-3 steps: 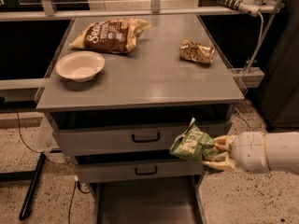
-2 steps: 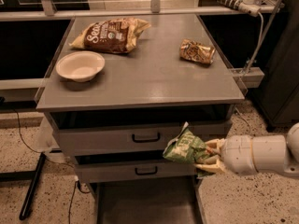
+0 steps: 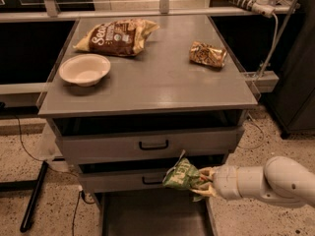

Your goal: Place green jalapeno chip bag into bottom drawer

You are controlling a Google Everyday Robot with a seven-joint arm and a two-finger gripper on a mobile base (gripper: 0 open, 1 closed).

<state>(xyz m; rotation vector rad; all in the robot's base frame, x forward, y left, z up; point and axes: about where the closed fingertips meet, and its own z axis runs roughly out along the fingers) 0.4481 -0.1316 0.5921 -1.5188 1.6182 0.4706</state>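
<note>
The green jalapeno chip bag (image 3: 181, 174) is crinkly green foil with white lettering. My gripper (image 3: 204, 181) comes in from the lower right on a white arm and is shut on the bag's right end. It holds the bag in the air in front of the second drawer, above the right half of the bottom drawer (image 3: 152, 214). The bottom drawer is pulled out, a flat grey tray with low sides, and nothing shows in it.
On the grey cabinet top (image 3: 162, 82) lie a large brown-and-yellow bag (image 3: 117, 37), a white bowl (image 3: 84, 69) and a small gold-brown can (image 3: 207, 53). Two upper drawers with black handles (image 3: 153, 145) are shut. Speckled floor and cables lie on both sides.
My gripper has moved left and down with the green bag, from beside the cabinet's right edge to over the open bottom drawer.
</note>
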